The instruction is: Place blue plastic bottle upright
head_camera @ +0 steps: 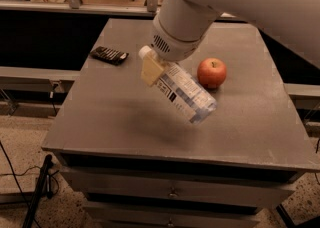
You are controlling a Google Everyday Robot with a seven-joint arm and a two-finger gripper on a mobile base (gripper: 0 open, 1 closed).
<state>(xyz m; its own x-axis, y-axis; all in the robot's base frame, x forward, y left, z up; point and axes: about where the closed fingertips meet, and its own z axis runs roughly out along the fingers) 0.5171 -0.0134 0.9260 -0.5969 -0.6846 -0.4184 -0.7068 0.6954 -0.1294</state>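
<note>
The blue plastic bottle [184, 93] is clear with a pale label and dark print, its white cap [145, 52] at the upper left. It hangs tilted above the grey table [110, 117], base pointing down to the right. My gripper [156, 68] is shut on the bottle near its neck; one cream-coloured finger [151, 71] shows in front of it. The white arm comes in from the upper right.
A red apple [211, 72] sits on the table just right of the bottle. A dark flat remote-like object [109, 55] lies at the table's back left. Drawers run below the front edge. Shelving stands behind the table.
</note>
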